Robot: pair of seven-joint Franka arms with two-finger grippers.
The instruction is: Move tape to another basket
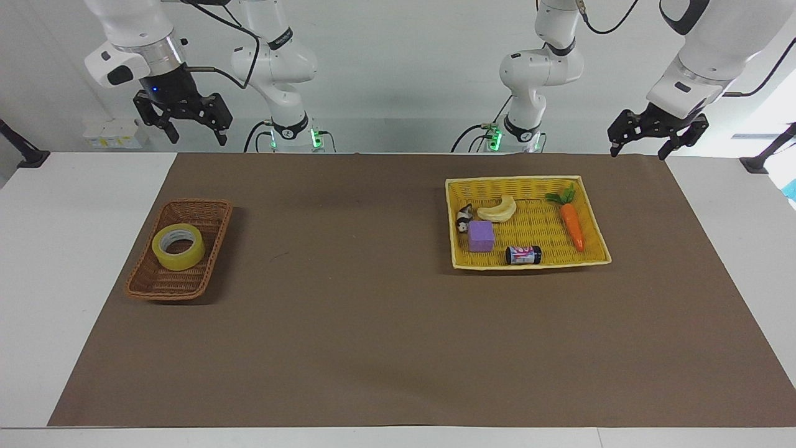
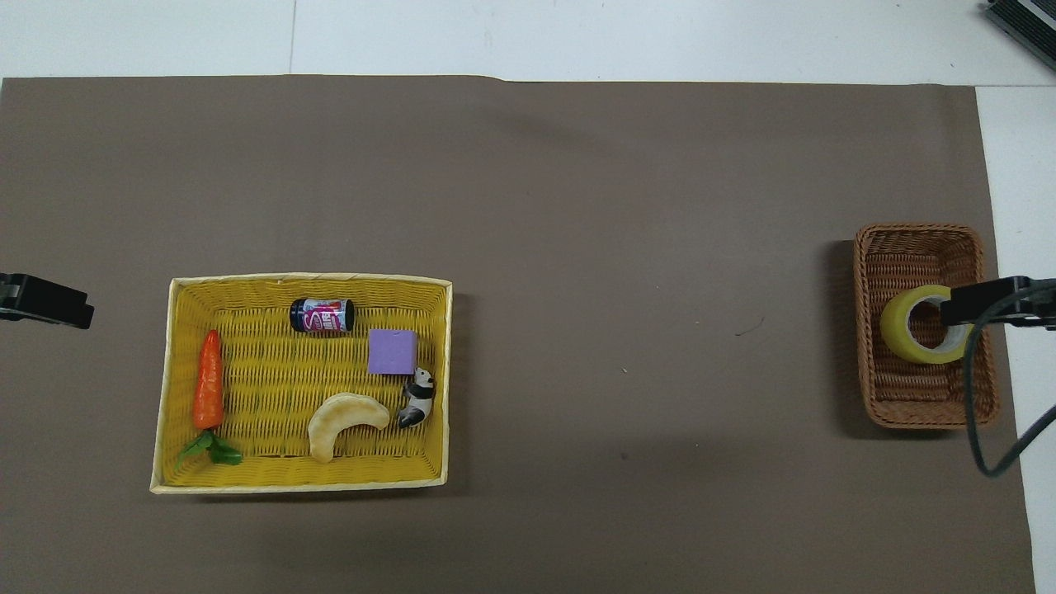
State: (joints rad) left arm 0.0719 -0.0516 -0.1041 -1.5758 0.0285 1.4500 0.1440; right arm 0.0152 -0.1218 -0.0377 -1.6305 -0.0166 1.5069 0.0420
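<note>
A: Name the colours, please.

B: The mat (image 1: 373, 323) is flat dull brown on a white table (image 1: 74, 205). The tape (image 1: 178, 246) is translucent yellow with a pale core, in a brown wicker basket (image 1: 149, 283).

A: And the tray?

B: The tray-basket (image 1: 528, 183) is bright yellow weave with a paler rim. In it: an orange carrot (image 1: 572, 227) with green leaves, a pale yellow banana (image 1: 497, 210), a purple block (image 1: 481, 236), a black-and-white panda (image 1: 463, 219) and a dark can (image 1: 523, 255) (its label pink and white).

Bright, even light; soft shadows; focus seemingly sharp.
</note>
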